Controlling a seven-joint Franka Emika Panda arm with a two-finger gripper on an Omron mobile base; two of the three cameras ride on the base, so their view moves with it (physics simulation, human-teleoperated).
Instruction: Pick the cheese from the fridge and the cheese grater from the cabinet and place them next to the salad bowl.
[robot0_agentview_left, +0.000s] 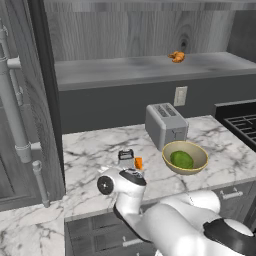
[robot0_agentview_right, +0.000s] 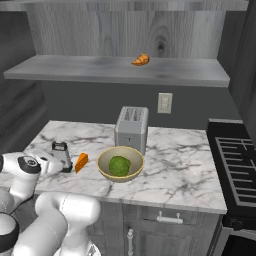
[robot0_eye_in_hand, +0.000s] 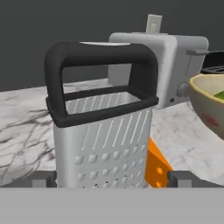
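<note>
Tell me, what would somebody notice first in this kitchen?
Probably the cheese grater, standing upright on the marble counter with the open pincer on either side of it. Right beside it lies the bright orange cheese, and next comes the salad bowl in front of the toaster.

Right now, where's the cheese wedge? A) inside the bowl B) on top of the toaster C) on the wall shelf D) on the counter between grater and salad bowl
D: the cheese sits on the marble counter, with the cheese grater on one side and the salad bowl on the other.
</note>
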